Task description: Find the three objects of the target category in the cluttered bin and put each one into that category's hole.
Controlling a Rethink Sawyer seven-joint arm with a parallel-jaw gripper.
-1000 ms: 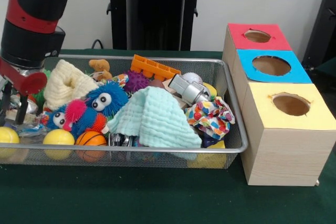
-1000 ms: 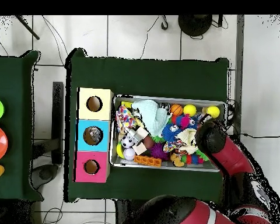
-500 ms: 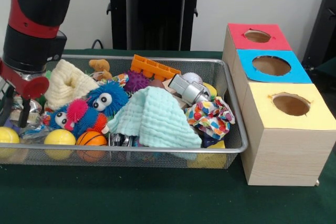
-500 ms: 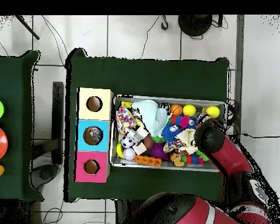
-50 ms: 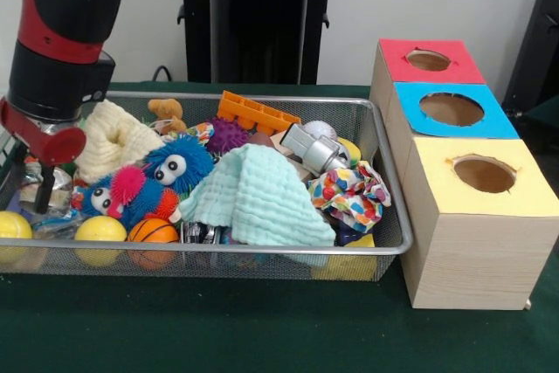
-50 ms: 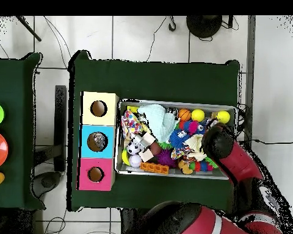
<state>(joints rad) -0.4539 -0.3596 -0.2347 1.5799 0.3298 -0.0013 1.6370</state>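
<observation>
- Nearest the camera in the front view, the green-covered table (image 5: pixel 262 329) carries a wire mesh bin (image 5: pixel 389 246) packed with toys and, just beside its right end, a wooden box (image 5: pixel 463 259) whose top is split into three coloured sections.
- Along the bin's near wall sit two yellow balls (image 5: pixel 99 231), a small orange basketball (image 5: pixel 151 231) and a mint-green cloth (image 5: pixel 258 198) draped over the middle of the pile.
- Behind these lie a blue fuzzy toy with googly eyes (image 5: pixel 175 163), a multicoloured polka-dot cloth (image 5: pixel 349 191) and a grey metal piece (image 5: pixel 310 150).
- At the bin's left end the gripper (image 5: pixel 28 185) hangs from the red and black arm (image 5: pixel 61 32); its dark fingers (image 5: pixel 42 188) reach down among the clutter, parted, with a shiny crinkled item between them, though whether they grip it I cannot tell.
- Further back are a cream knitted cloth (image 5: pixel 109 137), a purple spiky ball (image 5: pixel 227 135), an orange toy brick (image 5: pixel 253 113) and a small brown figure (image 5: pixel 166 111).
- On the box, the yellow hole (image 5: pixel 483 172) is nearest, the blue hole (image 5: pixel 451 108) behind it, the red hole (image 5: pixel 428 59) farthest.
</observation>
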